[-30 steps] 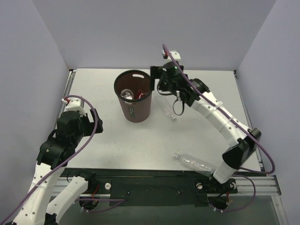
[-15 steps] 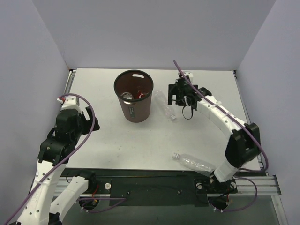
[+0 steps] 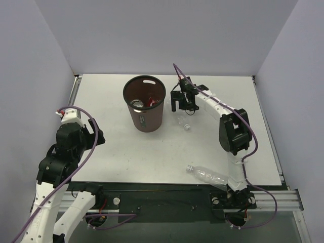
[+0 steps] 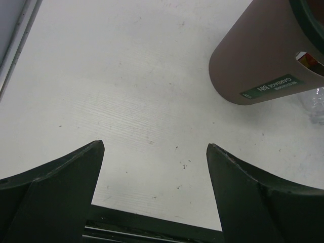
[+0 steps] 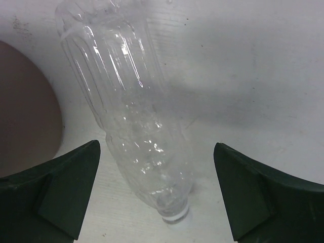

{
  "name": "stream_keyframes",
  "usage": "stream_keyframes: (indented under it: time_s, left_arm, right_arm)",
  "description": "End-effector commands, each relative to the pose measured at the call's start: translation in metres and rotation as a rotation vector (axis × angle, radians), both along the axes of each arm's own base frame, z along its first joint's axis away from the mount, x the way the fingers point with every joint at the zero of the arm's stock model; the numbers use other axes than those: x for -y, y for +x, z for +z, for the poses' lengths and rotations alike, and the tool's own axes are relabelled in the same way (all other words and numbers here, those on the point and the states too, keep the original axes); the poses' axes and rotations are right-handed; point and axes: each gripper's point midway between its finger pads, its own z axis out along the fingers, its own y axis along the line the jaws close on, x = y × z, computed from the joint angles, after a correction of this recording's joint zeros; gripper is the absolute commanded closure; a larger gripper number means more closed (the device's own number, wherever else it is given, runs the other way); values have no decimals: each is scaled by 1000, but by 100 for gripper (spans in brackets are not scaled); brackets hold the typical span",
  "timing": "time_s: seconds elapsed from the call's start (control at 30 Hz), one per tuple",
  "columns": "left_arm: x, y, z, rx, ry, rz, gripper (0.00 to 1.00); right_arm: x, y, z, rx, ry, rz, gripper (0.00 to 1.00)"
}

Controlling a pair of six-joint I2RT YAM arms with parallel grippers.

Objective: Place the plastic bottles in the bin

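Note:
The dark brown bin (image 3: pixel 152 119) stands upright at the table's back middle; a silver can (image 3: pixel 136 103) and something red lie inside it. A clear plastic bottle (image 3: pixel 185 123) lies on the table just right of the bin. My right gripper (image 3: pixel 181 105) hangs over it, open and empty. In the right wrist view the bottle (image 5: pixel 134 126) lies between the spread fingers, cap end nearest, with the bin (image 5: pixel 23 116) at the left. A second clear bottle (image 3: pixel 208 175) lies near the front edge. My left gripper (image 3: pixel 97 135) is open and empty, far left of the bin (image 4: pixel 258 55).
Grey walls close in the table on three sides. The black front rail (image 3: pixel 162 195) runs along the near edge, and also shows in the left wrist view (image 4: pixel 152 230). The bin carries a green label (image 4: pixel 267 86).
My right gripper has left the bin's rim, swung right, then come down over the bottle beside the bin. My left arm has drawn back to the left.

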Motion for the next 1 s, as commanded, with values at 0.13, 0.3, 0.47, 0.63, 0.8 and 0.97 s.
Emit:
stream_keyframes:
  time_s: [0.13,0.3,0.47,0.63,0.8,0.97]
  left_arm:
    - [-8,-8,16,42,-10,39,6]
    - [-9,-9,14,37,-6,41,6]
    - [-8,-8,15,44,-9,38,6]
    - [-9,-7,13,45,-7,44,6]
    - [-8,-4,11,38,-8,46,6]
    - [-7,-4,11,43,-18,43,6]
  right_arm:
    - [-15,-3,-26,-111,57,15,26]
    - [-4,-9,-16,-90,29,-7,60]
    - [10,-18,46,43,48,-55,64]
    - [37,-24,140,293,109,-172,64]
    - [24,-38,261,601,262,-166,63]
    - [-23,-51,322,809,285,-46,62]
